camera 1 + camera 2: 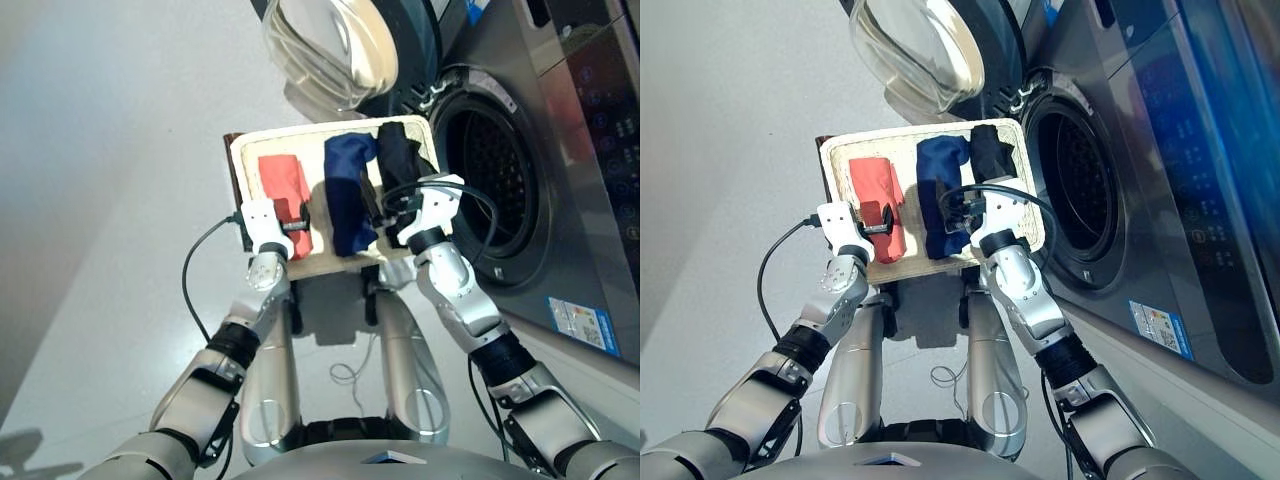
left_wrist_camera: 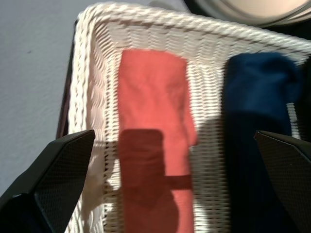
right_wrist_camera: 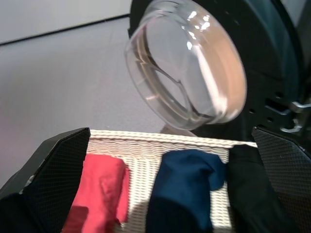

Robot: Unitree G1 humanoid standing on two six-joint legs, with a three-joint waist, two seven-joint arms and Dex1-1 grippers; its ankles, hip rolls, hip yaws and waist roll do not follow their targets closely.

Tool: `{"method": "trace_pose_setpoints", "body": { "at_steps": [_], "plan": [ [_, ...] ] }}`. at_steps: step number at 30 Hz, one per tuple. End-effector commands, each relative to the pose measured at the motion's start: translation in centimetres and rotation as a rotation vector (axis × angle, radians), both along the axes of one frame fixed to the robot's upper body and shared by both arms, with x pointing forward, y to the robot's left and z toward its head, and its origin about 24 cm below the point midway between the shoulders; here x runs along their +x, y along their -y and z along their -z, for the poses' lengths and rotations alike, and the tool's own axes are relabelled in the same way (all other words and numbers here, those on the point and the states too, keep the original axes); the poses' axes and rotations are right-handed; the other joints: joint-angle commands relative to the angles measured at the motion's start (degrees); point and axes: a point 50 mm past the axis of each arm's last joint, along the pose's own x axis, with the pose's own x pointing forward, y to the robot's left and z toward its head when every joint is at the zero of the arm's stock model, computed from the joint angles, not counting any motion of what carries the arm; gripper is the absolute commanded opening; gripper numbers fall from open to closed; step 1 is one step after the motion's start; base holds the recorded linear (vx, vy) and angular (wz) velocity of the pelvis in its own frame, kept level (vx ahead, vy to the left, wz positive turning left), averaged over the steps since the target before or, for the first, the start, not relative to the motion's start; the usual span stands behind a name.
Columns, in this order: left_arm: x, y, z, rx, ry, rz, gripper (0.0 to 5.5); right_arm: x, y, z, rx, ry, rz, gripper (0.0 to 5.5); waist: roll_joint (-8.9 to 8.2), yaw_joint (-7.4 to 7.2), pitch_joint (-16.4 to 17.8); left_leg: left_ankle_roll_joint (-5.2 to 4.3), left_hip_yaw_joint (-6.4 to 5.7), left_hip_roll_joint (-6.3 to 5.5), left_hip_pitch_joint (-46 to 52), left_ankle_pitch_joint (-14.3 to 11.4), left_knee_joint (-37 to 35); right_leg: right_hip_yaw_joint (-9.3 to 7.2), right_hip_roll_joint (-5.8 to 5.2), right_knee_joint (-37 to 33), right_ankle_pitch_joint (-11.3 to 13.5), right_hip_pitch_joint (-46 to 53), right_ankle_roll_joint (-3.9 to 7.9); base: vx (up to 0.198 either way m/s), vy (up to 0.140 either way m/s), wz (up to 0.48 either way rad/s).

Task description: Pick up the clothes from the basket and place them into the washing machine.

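The cream-white basket (image 1: 300,138) holds three rolled clothes side by side: coral-red (image 1: 283,185), navy blue (image 1: 347,190) and black (image 1: 402,155). My left gripper (image 1: 303,222) hovers open over the near end of the coral-red roll (image 2: 153,145), with nothing between its fingers (image 2: 58,170). Over the near end of the navy roll (image 3: 187,184) my right gripper (image 1: 378,212) is open and empty too. To the right of the basket stands the washing machine (image 1: 560,200), its drum (image 1: 490,180) open. Its glass door (image 1: 330,45) is swung out above the basket's far edge.
The basket rests on a dark stand (image 1: 233,180) that shows along its left side. Black cables loop from both wrists (image 1: 195,270). The machine's front panel (image 1: 600,110) rises close on the right. Grey floor (image 1: 110,180) stretches to the left.
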Motion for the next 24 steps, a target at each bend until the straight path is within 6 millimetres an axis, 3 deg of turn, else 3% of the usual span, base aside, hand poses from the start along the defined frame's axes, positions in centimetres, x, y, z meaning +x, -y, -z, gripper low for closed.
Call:
{"method": "trace_pose_setpoints", "body": {
  "at_steps": [1,10,17,24],
  "plan": [
    [1.0,-0.4,-2.0,-0.025,0.087,-0.076,5.5,-2.6,-1.9,-4.6,0.115,0.252,-0.094,5.5,-0.77,-1.13,-0.26,-1.16,-2.63,0.5,-0.05,-6.21,5.18,0.66,-1.4,5.99,-5.53,-0.15,3.81,0.0,0.0,0.0],
    [2.4,-1.6,-2.3,-0.044,0.035,-0.166,5.5,-3.2,-2.6,-4.6,0.11,0.254,-0.153,5.5,-2.19,-2.22,-0.26,-1.54,-2.24,1.62,-4.83,-6.92,7.71,0.83,-0.94,7.63,-5.57,-5.37,4.15,0.0,0.0,0.0],
    [3.5,-3.1,-2.3,-0.011,-0.023,-0.184,5.5,-3.7,-2.9,-4.5,0.116,0.25,-0.209,5.5,-2.65,-3.52,-0.26,-1.9,-2.28,1.77,-6.92,-6.88,8.29,1.0,-0.69,8.11,-5.61,-7.69,4.19,0.0,0.0,0.0],
    [4.0,-3.3,-3.1,-0.009,-0.007,-0.175,5.5,-4.0,-3.3,-4.4,0.107,0.251,-0.261,5.5,-3.01,-3.81,-0.26,-2.11,-2.16,1.92,-8.85,-6.64,8.85,1.08,-0.5,8.21,-5.19,-9.59,4.14,0.0,0.0,0.0]
  ]
}}
